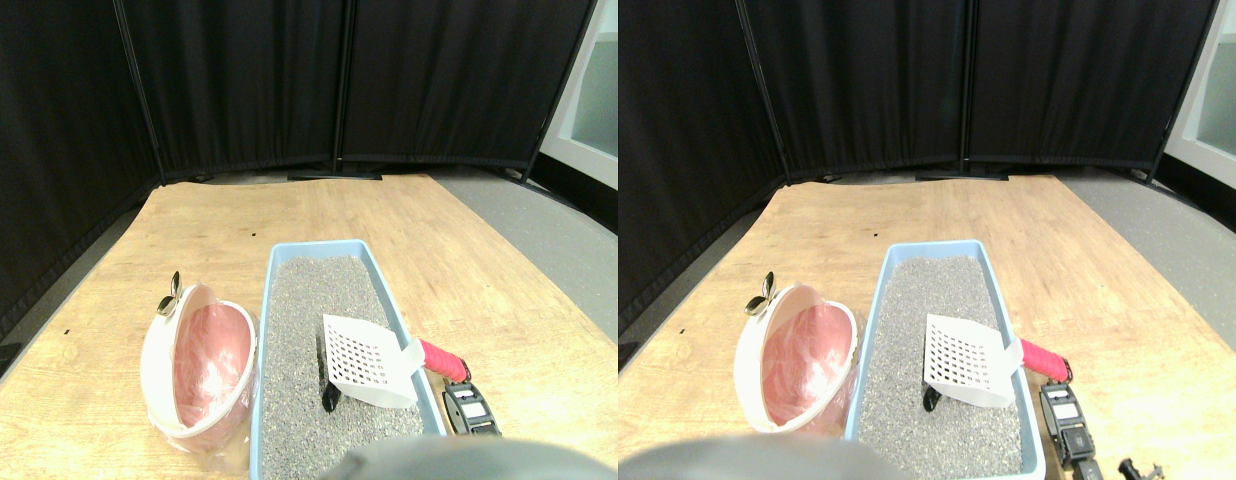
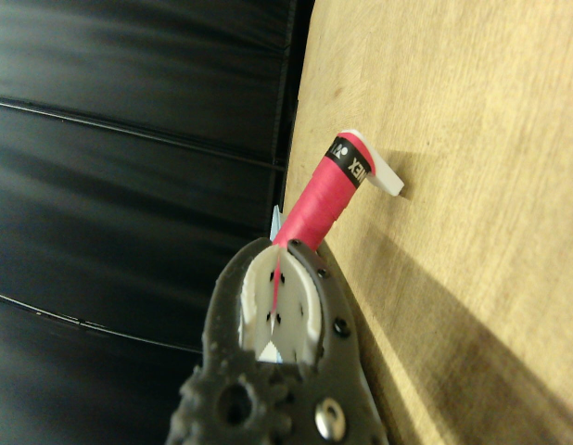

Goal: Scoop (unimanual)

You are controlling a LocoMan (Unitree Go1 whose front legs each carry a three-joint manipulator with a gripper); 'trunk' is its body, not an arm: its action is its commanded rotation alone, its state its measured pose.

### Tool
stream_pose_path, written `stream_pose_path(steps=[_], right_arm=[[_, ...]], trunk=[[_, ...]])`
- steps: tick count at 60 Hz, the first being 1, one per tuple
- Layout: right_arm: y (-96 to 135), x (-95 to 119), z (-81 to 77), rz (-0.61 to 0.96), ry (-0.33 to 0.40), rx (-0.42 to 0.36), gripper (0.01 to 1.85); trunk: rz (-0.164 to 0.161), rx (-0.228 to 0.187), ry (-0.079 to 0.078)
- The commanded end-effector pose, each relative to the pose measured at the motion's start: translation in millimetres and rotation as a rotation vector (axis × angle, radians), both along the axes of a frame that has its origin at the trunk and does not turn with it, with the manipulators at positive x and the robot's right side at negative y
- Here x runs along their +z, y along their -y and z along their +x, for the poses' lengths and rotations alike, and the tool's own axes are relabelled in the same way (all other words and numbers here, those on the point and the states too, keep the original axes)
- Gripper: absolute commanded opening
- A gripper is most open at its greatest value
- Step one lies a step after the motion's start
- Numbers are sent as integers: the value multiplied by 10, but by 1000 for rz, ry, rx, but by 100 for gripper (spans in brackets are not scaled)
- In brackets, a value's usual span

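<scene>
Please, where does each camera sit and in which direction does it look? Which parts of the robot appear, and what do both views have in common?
Stereo pair view: on the robot, looking forward and down at the blue litter tray, slotted scoop and pink-lined bin; the right claw enters lower right.
Wrist view: behind the claw, looking along the red wrapped handle toward the wooden board.
Shared: the handle, claw and board.

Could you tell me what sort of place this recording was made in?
Probably an indoor lab or test area, not a home: black curtain panels screen off the back, a wooden board covers the grey floor, and a litter tray is staged on it.
</scene>
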State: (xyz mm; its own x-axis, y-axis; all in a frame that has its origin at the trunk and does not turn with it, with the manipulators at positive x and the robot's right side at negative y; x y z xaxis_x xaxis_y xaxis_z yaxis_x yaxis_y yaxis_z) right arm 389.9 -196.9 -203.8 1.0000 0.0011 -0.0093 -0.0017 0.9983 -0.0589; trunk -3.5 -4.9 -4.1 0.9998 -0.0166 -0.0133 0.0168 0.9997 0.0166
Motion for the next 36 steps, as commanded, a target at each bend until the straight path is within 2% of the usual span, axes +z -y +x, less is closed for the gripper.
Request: stream_pose_path(steps=[1, 25, 31, 32, 36], right_arm=[[-2, 85, 8, -12, 43, -4, 48], [14, 98, -6, 18, 67, 3, 46], [30, 81, 12, 83, 117, 36, 46], [41, 73, 22, 107, 149, 61, 51], [55, 72, 35, 147, 171, 76, 58]], trunk=[[-3, 4, -1], [-4, -4, 4], [-7, -4, 4], [-7, -4, 4], [-8, -5, 3]])
